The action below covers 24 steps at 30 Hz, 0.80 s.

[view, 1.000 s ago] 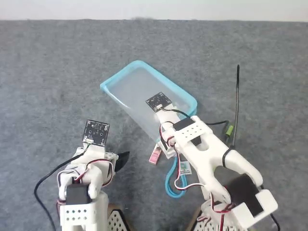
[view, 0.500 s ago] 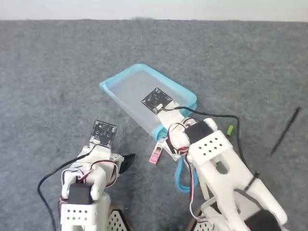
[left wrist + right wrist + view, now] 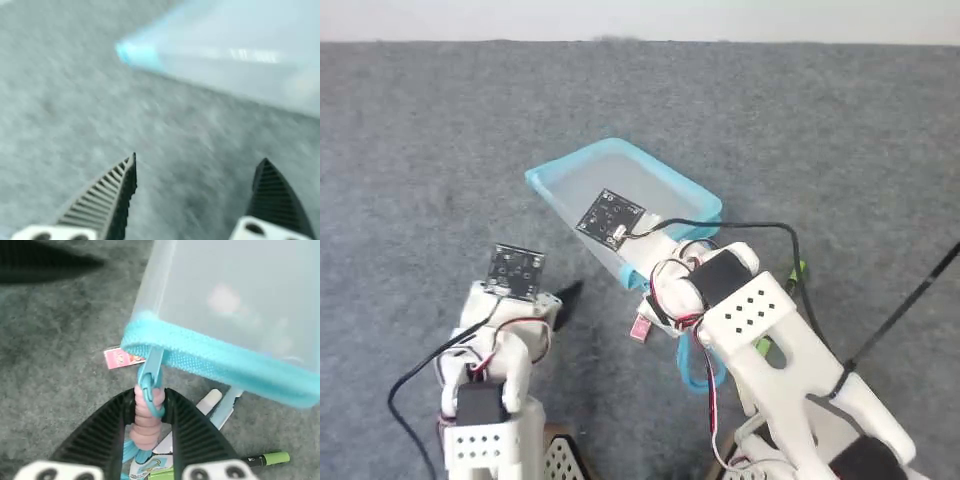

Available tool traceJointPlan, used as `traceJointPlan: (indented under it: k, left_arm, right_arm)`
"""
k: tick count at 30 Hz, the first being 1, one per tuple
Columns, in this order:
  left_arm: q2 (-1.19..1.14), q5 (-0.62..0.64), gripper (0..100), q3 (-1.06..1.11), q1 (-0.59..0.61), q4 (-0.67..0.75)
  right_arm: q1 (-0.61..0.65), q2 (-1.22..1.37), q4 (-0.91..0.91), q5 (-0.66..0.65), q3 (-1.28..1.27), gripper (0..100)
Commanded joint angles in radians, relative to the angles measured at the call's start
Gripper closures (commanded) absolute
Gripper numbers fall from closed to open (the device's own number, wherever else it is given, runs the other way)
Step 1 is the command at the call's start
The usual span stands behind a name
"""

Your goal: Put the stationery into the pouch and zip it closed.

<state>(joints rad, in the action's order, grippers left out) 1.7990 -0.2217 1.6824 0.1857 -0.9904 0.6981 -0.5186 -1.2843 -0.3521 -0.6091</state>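
Note:
A translucent pouch (image 3: pixel 620 178) with blue trim lies at the middle of the grey mat. In the right wrist view its blue zip edge (image 3: pixel 215 362) ends at a corner where the blue slider tab (image 3: pixel 150 371) hangs. My right gripper (image 3: pixel 148 394) is shut on the pink ribbed pull (image 3: pixel 146 426) that hangs from that tab. A pink eraser (image 3: pixel 641 325), a green pen (image 3: pixel 265 459) and a white item (image 3: pixel 210 400) lie on the mat outside the pouch. My left gripper (image 3: pixel 198 159) is open over bare mat, short of the pouch's (image 3: pixel 240 45) side.
A blue cord loop (image 3: pixel 700 368) lies under the right arm. A thin black rod (image 3: pixel 910 298) slants across the mat at the right. Open grey mat stretches to the left and behind the pouch.
The right arm has risen while holding the zip pull, and the pouch has turned a little with it. The black rod moved from upright to slanted. The left arm shifted right, then back.

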Motion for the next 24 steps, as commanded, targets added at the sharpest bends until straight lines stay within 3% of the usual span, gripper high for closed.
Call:
traceJointPlan:
  k: [1, 7, 14, 18, 24]
  left_arm:
    - [0.021, 0.009, 65, -0.134, 0.008, 0.055]
    - [-0.101, 0.141, 65, -0.384, -0.029, -0.063]
    - [-0.655, 0.167, 65, -0.664, -0.170, -0.120]
    - [-0.879, 0.213, 63, -0.816, -0.273, -0.226]
    - [-0.875, 0.310, 56, -0.955, -0.259, -0.250]
  right_arm:
    - [0.010, -0.051, 0.012, 0.037, 0.057, 99.2]
    - [0.013, -0.056, 0.010, 0.051, 0.037, 99.2]
    - [0.010, -0.062, 0.019, 0.051, -0.025, 99.1]
    - [0.012, -0.054, 0.054, 0.051, -0.048, 99.1]
    - [0.012, -0.053, 0.088, 0.098, -0.054, 99.1]
